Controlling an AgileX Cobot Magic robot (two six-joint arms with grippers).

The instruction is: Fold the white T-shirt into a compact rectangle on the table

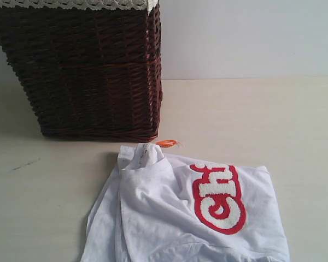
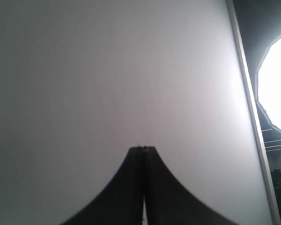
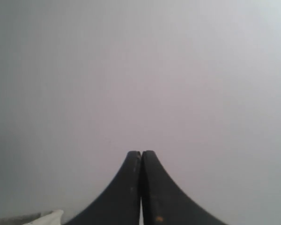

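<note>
The white T-shirt (image 1: pixel 175 218) lies crumpled at the near middle of the table (image 1: pixel 262 120), its red-outlined lettering (image 1: pixel 218 199) facing up and a small orange tag (image 1: pixel 167 143) at its far edge. Neither arm shows in the exterior view. In the left wrist view my left gripper (image 2: pixel 143 149) is shut, its dark fingers pressed together with nothing between them, against a plain pale surface. My right gripper (image 3: pixel 141 153) in the right wrist view is likewise shut and empty. A bit of white stuff (image 3: pixel 47 218) shows at that view's edge; what it is I cannot tell.
A dark wicker basket (image 1: pixel 87 71) with a white lace-trimmed liner (image 1: pixel 71 4) stands at the back left, just behind the shirt. A pale wall (image 1: pixel 251 38) rises behind the table. The left wrist view shows a panel edge (image 2: pixel 248 108) and a bright light (image 2: pixel 276 84) beside it.
</note>
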